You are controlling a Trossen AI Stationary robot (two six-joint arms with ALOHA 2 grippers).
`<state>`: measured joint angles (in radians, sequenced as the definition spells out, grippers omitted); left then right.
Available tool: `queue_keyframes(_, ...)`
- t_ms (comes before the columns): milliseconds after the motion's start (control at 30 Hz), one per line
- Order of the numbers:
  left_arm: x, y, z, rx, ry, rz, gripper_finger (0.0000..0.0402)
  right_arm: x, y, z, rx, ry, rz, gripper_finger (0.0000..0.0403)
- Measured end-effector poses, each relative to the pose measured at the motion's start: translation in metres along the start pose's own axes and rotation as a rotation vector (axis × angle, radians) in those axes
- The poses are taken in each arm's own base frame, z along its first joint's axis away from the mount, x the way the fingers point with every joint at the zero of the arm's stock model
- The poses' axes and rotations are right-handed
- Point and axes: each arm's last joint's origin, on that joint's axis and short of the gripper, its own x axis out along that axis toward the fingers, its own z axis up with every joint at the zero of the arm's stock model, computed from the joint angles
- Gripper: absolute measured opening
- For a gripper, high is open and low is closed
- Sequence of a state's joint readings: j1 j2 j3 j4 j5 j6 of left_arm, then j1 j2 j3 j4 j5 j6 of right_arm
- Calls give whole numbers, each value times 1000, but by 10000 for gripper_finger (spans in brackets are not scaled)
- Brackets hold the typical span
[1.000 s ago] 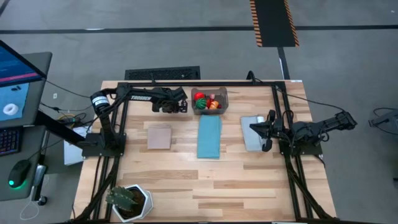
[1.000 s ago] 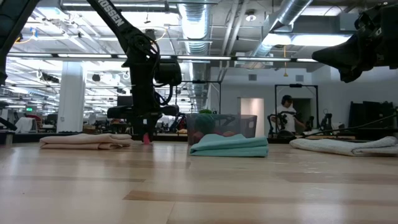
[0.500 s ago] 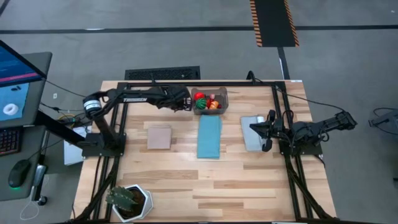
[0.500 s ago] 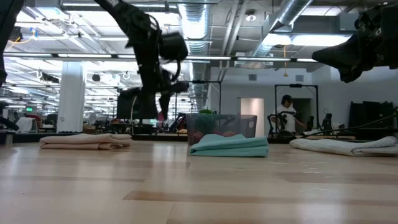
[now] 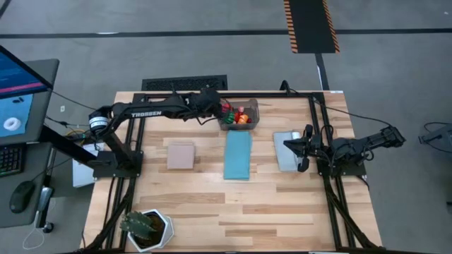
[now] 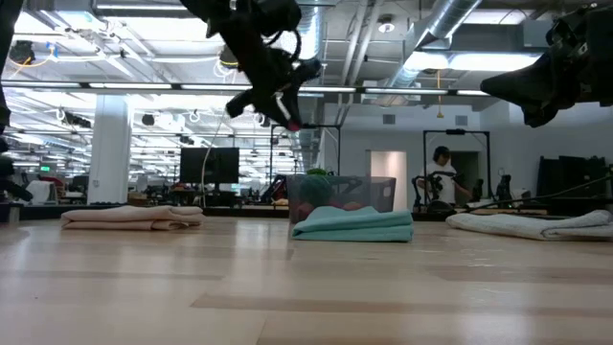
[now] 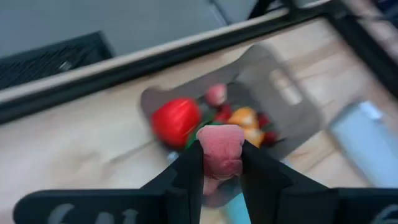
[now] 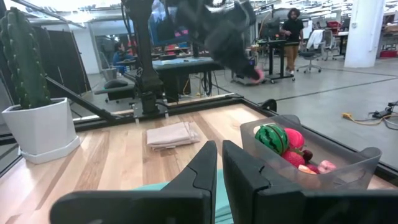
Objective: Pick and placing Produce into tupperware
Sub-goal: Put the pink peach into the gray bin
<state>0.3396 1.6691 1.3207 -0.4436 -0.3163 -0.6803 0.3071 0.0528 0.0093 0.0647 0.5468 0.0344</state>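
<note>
- Left claw [image 7: 221, 163] pinches a pink produce piece [image 7: 220, 148] above the tupperware's [image 5: 252, 107] near edge.
- Other produce [image 5: 233, 116] lies inside the box.
- Right claw [image 8: 219, 163] waits pressed together, over the grey mat [image 5: 285, 152].

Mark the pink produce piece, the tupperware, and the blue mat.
pink produce piece [image 7: 219, 149]: left wrist view, its middle, between claw fingers.
tupperware [image 8: 348, 167]: right wrist view, near wall.
blue mat [image 5: 238, 156]: high view, centre.
</note>
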Motion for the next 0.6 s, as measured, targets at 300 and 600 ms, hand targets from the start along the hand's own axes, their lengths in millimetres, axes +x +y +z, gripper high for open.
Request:
queue_keyframes(300,-14,-27,24,145,-160,-238,73,0,0,0,0,0,0,49)
queue_keyframes(600,-17,-34,31,210,-229,-337,72,0,0,0,0,0,0,49)
